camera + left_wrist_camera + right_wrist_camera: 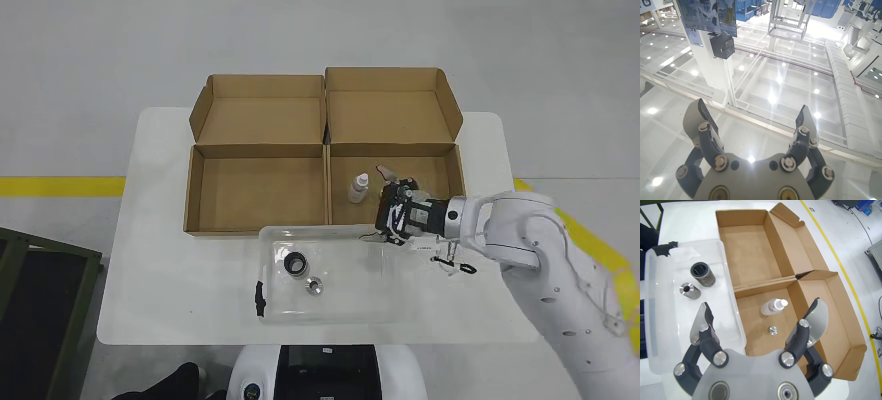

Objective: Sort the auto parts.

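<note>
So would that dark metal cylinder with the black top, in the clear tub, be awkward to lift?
Probably heavy for its size: the dark metal cylinder with the black top looks like steel. Its smooth, shiny wall could slip. Standing squat on a flat end in the clear plastic tub, it should slide rather than tip.

Print on the cylinder cap (699,269) is unreadable

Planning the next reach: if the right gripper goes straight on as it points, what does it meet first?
Probably the white spray bottle in the cardboard box, though depth is unclear.
</note>
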Motion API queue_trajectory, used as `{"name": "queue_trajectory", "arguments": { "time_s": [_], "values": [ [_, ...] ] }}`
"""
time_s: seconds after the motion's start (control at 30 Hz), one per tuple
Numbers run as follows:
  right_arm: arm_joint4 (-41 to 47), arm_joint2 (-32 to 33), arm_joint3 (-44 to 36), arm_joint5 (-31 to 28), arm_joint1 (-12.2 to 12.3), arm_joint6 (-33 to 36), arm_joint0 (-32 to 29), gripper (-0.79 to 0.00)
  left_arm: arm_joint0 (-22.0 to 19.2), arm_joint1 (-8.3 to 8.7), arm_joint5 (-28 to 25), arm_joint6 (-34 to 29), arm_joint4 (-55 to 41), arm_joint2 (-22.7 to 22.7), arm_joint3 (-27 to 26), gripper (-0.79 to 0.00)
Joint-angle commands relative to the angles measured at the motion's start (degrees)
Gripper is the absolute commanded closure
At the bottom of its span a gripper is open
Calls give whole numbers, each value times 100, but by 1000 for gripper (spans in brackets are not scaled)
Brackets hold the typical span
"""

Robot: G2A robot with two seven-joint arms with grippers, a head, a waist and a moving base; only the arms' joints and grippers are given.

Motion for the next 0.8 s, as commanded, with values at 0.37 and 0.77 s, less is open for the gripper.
{"name": "queue_trajectory", "arguments": {
  "time_s": [0.37,0.77],
  "values": [
    [70,-769,-364,105,-80,-210,-349,-785,0,0,0,0,0,0,0,-785],
    [-373,-1373,-183,55,-150,-34,-407,-785,0,0,0,0,0,0,0,-785]
  ]
}}
